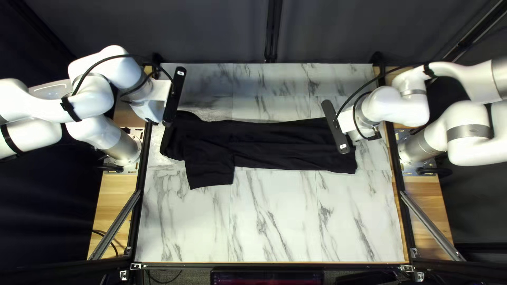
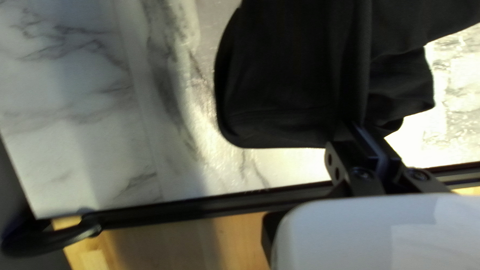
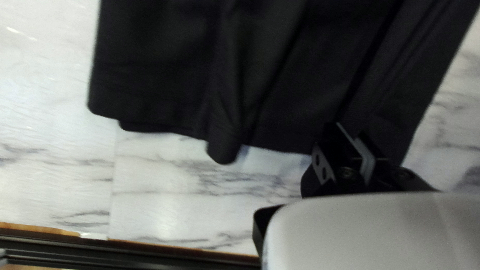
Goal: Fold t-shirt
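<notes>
The black t-shirt (image 1: pixel 285 142) lies lengthwise across the table in a long narrow strip, with a sleeve spread toward the near edge at its left part. My left gripper (image 1: pixel 153 113) is over the shirt's left end, its fingertips hidden there by the camera bar. In the left wrist view my left gripper (image 2: pixel 367 137) is shut on the t-shirt (image 2: pixel 290 75), a ridge of cloth running from its fingers. At the hem end is my right gripper (image 1: pixel 372 132), its tips also hidden. The right wrist view shows my right gripper (image 3: pixel 354 142) shut on the t-shirt (image 3: pixel 175 65) near the hem.
The marble-patterned table (image 1: pixel 274 216) shows bare in front of the shirt and behind it. Dark rails (image 1: pixel 138 211) run along the table's sides, with wooden strips (image 1: pixel 113 198) outside them. A screen (image 1: pixel 266 277) stands below the near edge.
</notes>
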